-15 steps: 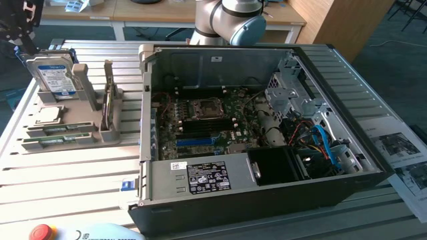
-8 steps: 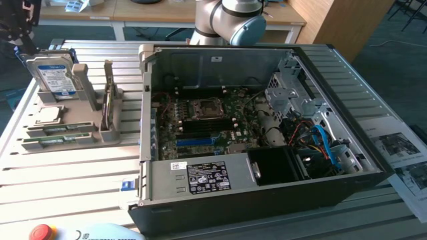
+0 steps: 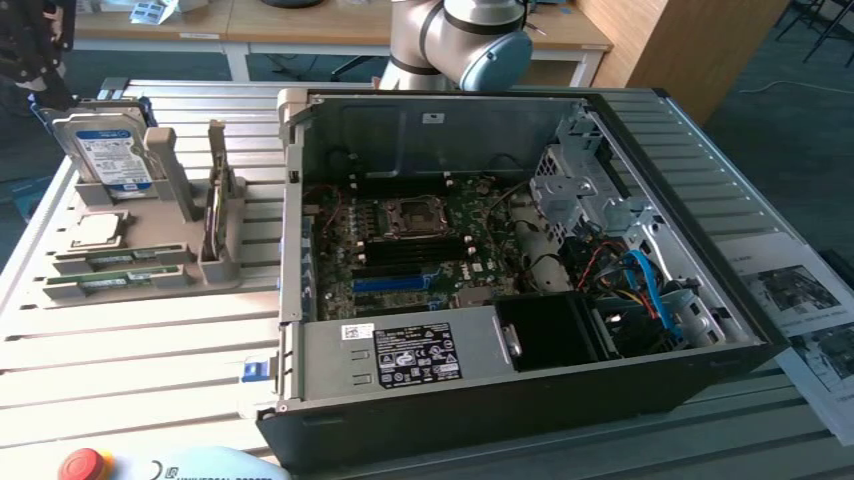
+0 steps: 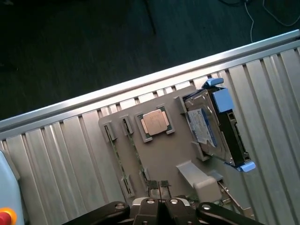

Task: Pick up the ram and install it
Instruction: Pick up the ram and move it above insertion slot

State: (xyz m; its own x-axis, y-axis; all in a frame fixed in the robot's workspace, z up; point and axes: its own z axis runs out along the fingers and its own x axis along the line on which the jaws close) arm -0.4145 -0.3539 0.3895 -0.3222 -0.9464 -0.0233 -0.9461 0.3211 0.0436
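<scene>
Slatted table (image 3: pixel 134 360), racked ram (image 3: pixel 118 263) near closed tool (image 4: pixel 158 185)

Workshop with a slatted metal table (image 3: pixel 134 350).
Pale wooden desks (image 3: pixel 320 28) stand behind it on a dark grey-blue floor (image 3: pixel 787 130). A wooden panel (image 3: pixel 681 45) rises at the exterior view's right, and bright light falls across the slats.
</scene>
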